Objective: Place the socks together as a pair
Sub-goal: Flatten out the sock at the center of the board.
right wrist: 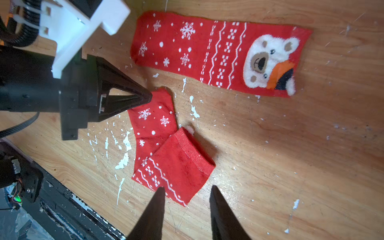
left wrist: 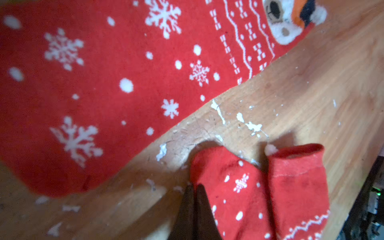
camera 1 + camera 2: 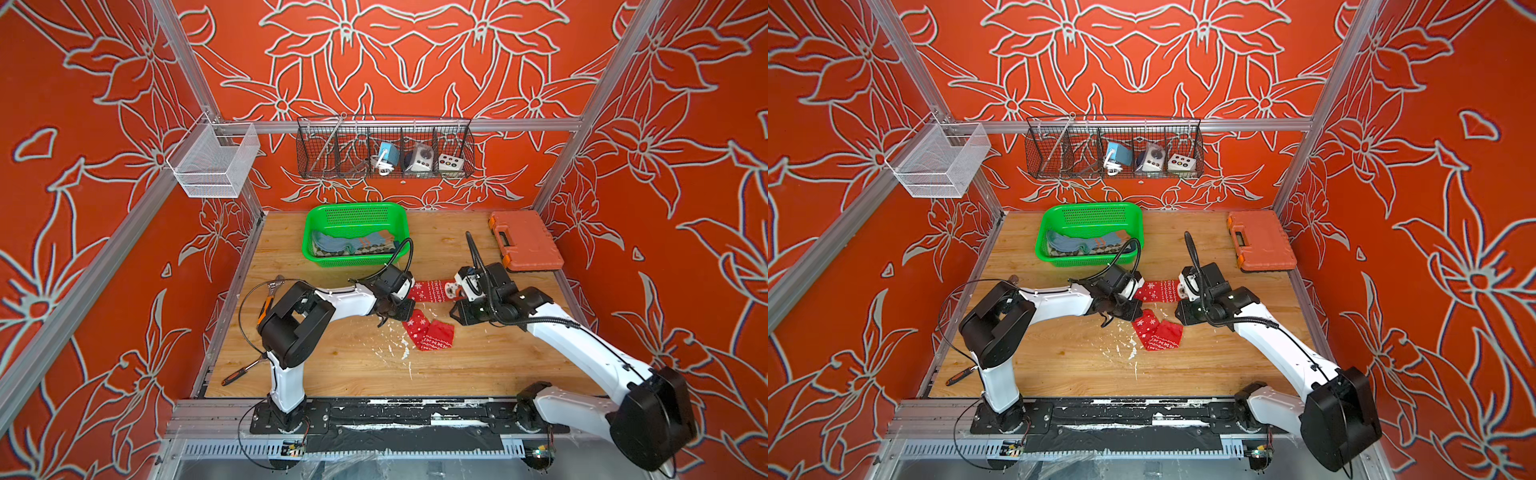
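Two red socks with white snowflakes lie mid-table. One lies flat (image 3: 430, 289) (image 1: 207, 49) (image 2: 104, 83) and shows a white bear face at its cuff. The other (image 3: 430, 334) (image 1: 166, 149) (image 2: 259, 193) is folded over on itself, nearer the front. My left gripper (image 2: 194, 187) (image 1: 148, 97) is shut, its tips pinching the toe edge of the folded sock, which puckers up slightly there. My right gripper (image 1: 187, 188) is open and hovers well above the table, just to the right of the folded sock.
A green basket (image 3: 357, 206) at the back holds blue and argyle socks (image 3: 353, 243). An orange tool case (image 3: 525, 241) lies at the back right. A screwdriver (image 3: 241, 372) and an adjustable wrench (image 3: 269, 299) lie along the left edge. White flecks dot the wood.
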Robot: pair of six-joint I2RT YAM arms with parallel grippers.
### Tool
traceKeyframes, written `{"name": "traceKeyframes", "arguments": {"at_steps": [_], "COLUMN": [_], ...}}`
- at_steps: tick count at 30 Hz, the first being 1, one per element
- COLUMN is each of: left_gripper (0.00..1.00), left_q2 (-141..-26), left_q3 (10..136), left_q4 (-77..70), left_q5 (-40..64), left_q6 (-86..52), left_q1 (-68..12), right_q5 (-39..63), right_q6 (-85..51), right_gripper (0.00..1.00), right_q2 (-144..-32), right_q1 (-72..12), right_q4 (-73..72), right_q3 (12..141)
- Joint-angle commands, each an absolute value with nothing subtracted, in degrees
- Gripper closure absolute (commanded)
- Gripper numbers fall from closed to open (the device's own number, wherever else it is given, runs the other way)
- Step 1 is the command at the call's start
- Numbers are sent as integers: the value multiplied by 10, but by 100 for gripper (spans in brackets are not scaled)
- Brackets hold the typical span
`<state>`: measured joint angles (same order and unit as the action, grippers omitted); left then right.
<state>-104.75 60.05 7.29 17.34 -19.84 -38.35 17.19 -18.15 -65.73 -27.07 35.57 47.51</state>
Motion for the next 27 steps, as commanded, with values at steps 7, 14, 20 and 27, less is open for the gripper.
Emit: {"name": "traceKeyframes", "arguments": {"at_steps": [7,14,20,27], "left_gripper": [100,100,100,100], "left_q2": [-896,-860,-831,-766], "left_q3": [643,601,545,392], "left_q4": [53,8,21,-24], "left_q5": [157,107,37,39], "left_q6": [-231,-252,-263,-311], "left_q1": [-437,-443,-436,-381], "right_q5": [163,183,216,235], "right_q6": [-187,-187,-187,-203], "right_gripper": [65,64,63,56], "right_q2": [-578,-573,-607,-676], "right_q1": [-235,-218,-217,-216], "right_q4": [361,353,344,293], "right_q3": [490,482,474,436]}}
